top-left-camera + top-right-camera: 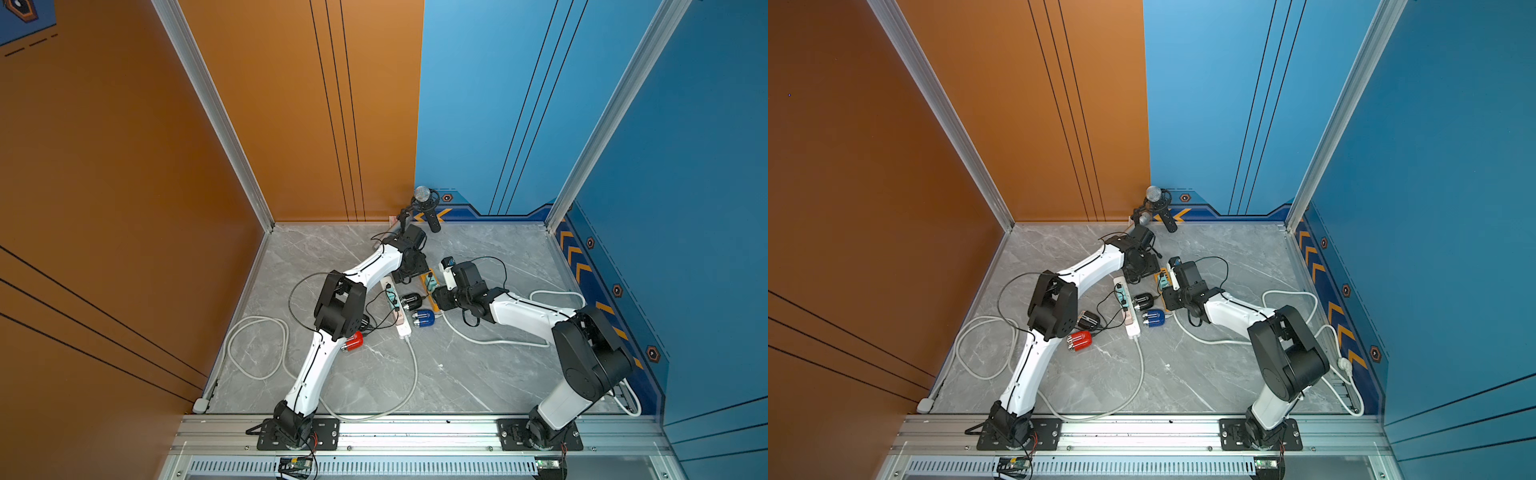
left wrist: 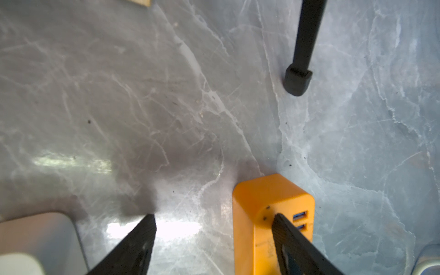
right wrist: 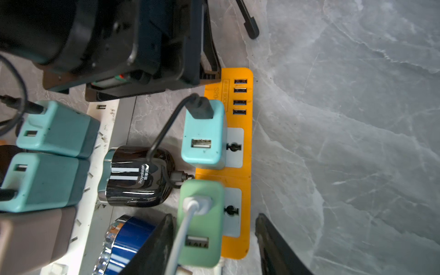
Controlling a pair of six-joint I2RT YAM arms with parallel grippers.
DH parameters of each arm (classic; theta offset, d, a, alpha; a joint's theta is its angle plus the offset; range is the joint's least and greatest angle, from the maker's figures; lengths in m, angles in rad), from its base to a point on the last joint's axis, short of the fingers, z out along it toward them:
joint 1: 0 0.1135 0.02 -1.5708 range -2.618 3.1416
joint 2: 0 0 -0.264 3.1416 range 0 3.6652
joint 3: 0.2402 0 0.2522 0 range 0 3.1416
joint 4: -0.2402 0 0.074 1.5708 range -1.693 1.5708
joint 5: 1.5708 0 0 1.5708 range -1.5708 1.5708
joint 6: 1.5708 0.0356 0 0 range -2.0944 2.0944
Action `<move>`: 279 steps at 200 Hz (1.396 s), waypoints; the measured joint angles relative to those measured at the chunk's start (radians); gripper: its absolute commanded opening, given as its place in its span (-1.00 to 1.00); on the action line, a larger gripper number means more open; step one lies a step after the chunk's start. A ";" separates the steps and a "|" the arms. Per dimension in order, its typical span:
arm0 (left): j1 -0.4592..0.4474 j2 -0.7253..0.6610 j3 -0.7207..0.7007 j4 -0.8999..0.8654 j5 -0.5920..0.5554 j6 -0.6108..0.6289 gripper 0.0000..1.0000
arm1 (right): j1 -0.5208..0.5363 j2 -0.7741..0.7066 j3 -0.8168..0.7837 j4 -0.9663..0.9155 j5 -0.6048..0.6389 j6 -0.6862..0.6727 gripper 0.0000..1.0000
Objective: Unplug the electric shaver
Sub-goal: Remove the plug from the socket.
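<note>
A black electric shaver (image 3: 135, 176) lies between the white power strip (image 3: 104, 147) and the orange power strip (image 3: 240, 176). Its black cable runs to a teal adapter (image 3: 203, 140) plugged into the orange strip. A blue shaver (image 3: 128, 242) lies beside it, next to a green adapter (image 3: 202, 219) with a white cable. My right gripper (image 3: 214, 222) is open, its fingers straddling the green adapter and that end of the orange strip. My left gripper (image 2: 214, 220) is open at the strip's other end (image 2: 266, 202), one finger over its top.
A red shaver (image 1: 353, 341) and another black one (image 1: 1088, 320) lie by the left arm. More adapters (image 3: 57, 128) sit on the white strip. A microphone (image 1: 426, 203) on a tripod stands at the back, with a leg (image 2: 297, 81) near the left gripper. Loose cables (image 1: 253, 349) loop over the marble floor.
</note>
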 measured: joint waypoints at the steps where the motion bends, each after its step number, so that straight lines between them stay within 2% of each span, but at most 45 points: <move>1: 0.000 0.000 0.000 0.000 0.000 0.000 0.55 | 0.000 0.000 0.001 0.000 0.000 0.000 0.07; 41: 0.001 0.000 0.000 0.003 0.004 0.000 0.54 | 0.003 0.013 0.014 0.000 0.006 0.021 -0.07; 76: 0.002 0.000 0.000 0.003 0.010 0.004 0.51 | 0.004 0.033 0.028 0.000 -0.002 0.036 -0.31; 114: 0.002 0.000 -0.007 0.014 0.013 0.008 0.50 | 0.005 0.043 0.037 -0.001 -0.012 0.041 -0.46; 186: -0.003 -0.002 -0.019 0.037 0.015 0.027 0.45 | 0.000 0.044 0.042 -0.007 -0.014 0.065 -0.58; 242: -0.014 -0.003 -0.026 0.061 0.001 0.033 0.42 | -0.033 0.044 0.042 -0.007 -0.072 0.101 -0.61; 279: -0.016 -0.003 -0.032 0.068 0.000 0.034 0.40 | -0.012 0.043 0.042 -0.008 -0.032 0.068 -0.65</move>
